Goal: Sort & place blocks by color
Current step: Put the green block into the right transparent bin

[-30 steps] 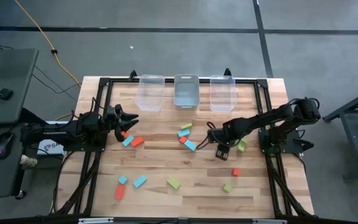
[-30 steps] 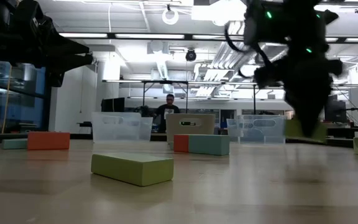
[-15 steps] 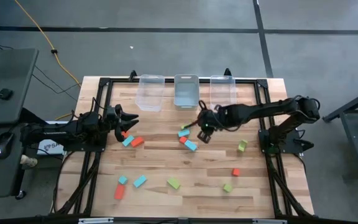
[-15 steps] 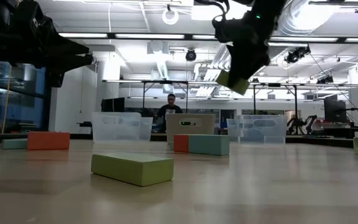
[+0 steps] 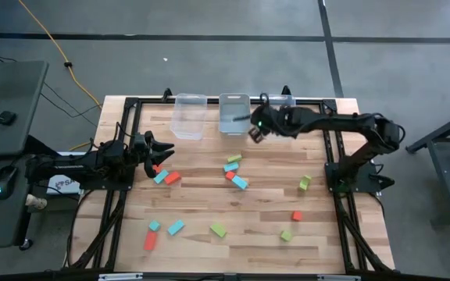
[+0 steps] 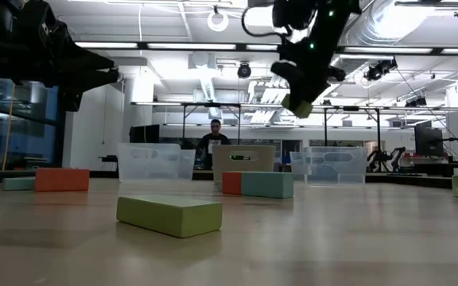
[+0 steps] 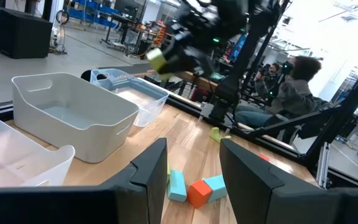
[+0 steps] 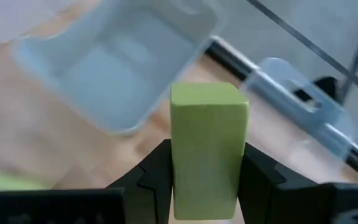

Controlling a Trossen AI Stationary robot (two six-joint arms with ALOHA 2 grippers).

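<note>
My right gripper (image 5: 255, 131) is shut on a yellow-green block (image 8: 208, 149) and hangs high in the air by the right rim of the middle grey bin (image 5: 234, 114); the low view shows that block (image 6: 298, 104) well above the table. My left gripper (image 5: 162, 148) is open and waits over the table's left side, near a blue block (image 5: 160, 176) and a red-orange block (image 5: 172, 177). Several other red-orange, light blue and yellow-green blocks lie flat on the wood, such as a cluster (image 5: 233, 172) mid-table and a yellow-green one (image 5: 304, 183) on the right. My right gripper pinches the yellow-green block between its two fingers (image 8: 160, 174), one on each of two opposite long sides (image 8: 180, 155). The block lies along the fingers and its free end (image 8: 209, 99) sticks out past the tips. It is lifted clear of the table and the bins.
Two clear bins with an opaque grey one between them stand in a row at the far edge: left (image 5: 189, 115), middle, right (image 5: 280, 115). A black frame rail (image 5: 127, 148) borders the tabletop. Loose blocks lie along the near half (image 5: 218, 229). A person (image 6: 215, 137) sits beyond the table.
My right gripper, keeping the yellow-green block, has risen from low over the table's right-middle and swung toward the far edge and leftward, ending beside the middle bin. The block has gone from just above the wood to high in the air.
</note>
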